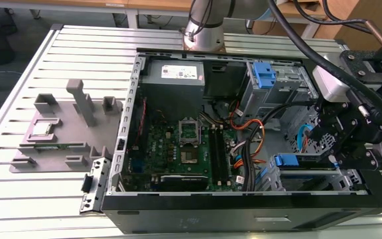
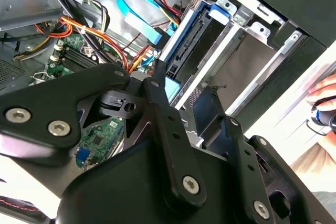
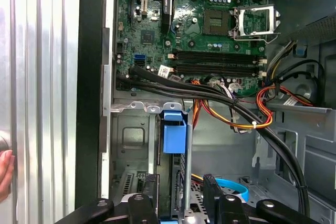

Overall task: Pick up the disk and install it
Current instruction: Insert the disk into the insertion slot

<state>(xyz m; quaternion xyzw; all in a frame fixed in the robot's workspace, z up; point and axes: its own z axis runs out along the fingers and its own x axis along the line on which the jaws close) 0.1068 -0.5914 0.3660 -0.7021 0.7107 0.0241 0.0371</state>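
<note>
Judging from the first wrist view, we take the pick-up as done and the install as nearly finished: the disk (image 3: 174, 132) stands slotted in the drive cage (image 3: 128, 129), while the gripper (image 3: 176, 191) hangs over it, fingers apart, holding nothing.

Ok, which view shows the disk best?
The second wrist view: the disk shows its blue rail and long side in the drive cage. The exterior view shows its blue handle end; the first wrist view sees that handle end-on.
</note>
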